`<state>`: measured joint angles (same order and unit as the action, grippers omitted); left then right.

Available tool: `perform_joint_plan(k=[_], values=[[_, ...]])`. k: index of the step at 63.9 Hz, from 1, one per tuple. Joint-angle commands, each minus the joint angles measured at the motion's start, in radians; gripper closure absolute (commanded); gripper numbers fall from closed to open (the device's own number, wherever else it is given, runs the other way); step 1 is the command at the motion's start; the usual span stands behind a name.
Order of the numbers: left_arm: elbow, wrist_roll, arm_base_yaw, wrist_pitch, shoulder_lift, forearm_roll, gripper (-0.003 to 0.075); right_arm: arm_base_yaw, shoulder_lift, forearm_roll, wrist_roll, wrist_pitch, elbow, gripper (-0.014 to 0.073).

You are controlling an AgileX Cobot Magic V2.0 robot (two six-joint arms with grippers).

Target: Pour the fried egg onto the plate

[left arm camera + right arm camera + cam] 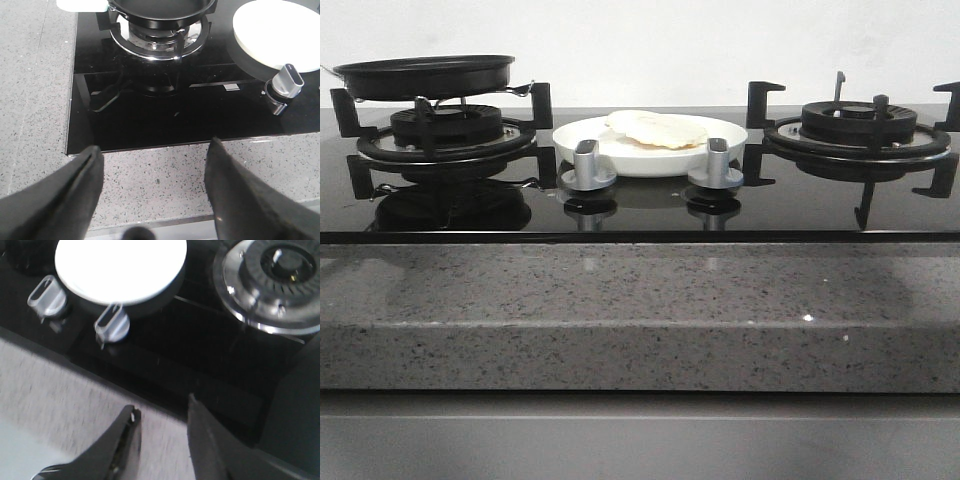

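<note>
The pale fried egg (655, 130) lies flat on the white plate (582, 134), which sits on the black glass hob between the two burners. The plate (280, 32) also shows in the left wrist view and as a bright white plate (120, 267) in the right wrist view, where glare hides the egg. The black frying pan (425, 75) rests on the left burner, seemingly empty (162, 7). My left gripper (152, 150) is open over the speckled counter in front of the hob, holding nothing. My right gripper (162, 410) is open above the counter edge, also holding nothing. Neither gripper shows in the front view.
Two grey control knobs (587, 166) (715, 164) stand just in front of the plate. The right burner (860, 130) with its black pan supports is bare. A grey speckled stone counter (640, 310) runs along the front of the hob.
</note>
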<state>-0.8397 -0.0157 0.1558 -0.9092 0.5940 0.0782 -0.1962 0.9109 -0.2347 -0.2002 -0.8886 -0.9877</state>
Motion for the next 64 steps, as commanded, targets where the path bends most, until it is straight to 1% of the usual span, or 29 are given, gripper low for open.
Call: perform_joint_plan(k=[1,16,26,64], values=[[-0.024,0.008,0.007,0.071,0.003,0.006,0.0279,0.002,-0.111,0.0,-0.011,0.027,0.043,0.0326],[-0.024,0.008,0.007,0.071,0.003,0.006,0.0279,0.002,-0.346,0.001,-0.011,-0.015,0.199,0.0326],[-0.024,0.008,0.007,0.071,0.003,0.006,0.0279,0.002,-0.436,0.001,-0.011,-0.041,0.257,0.0326],[-0.024,0.008,0.007,0.071,0.003,0.008,0.0283,0.002,-0.457,0.001,-0.011,-0.044,0.262,0.0327]])
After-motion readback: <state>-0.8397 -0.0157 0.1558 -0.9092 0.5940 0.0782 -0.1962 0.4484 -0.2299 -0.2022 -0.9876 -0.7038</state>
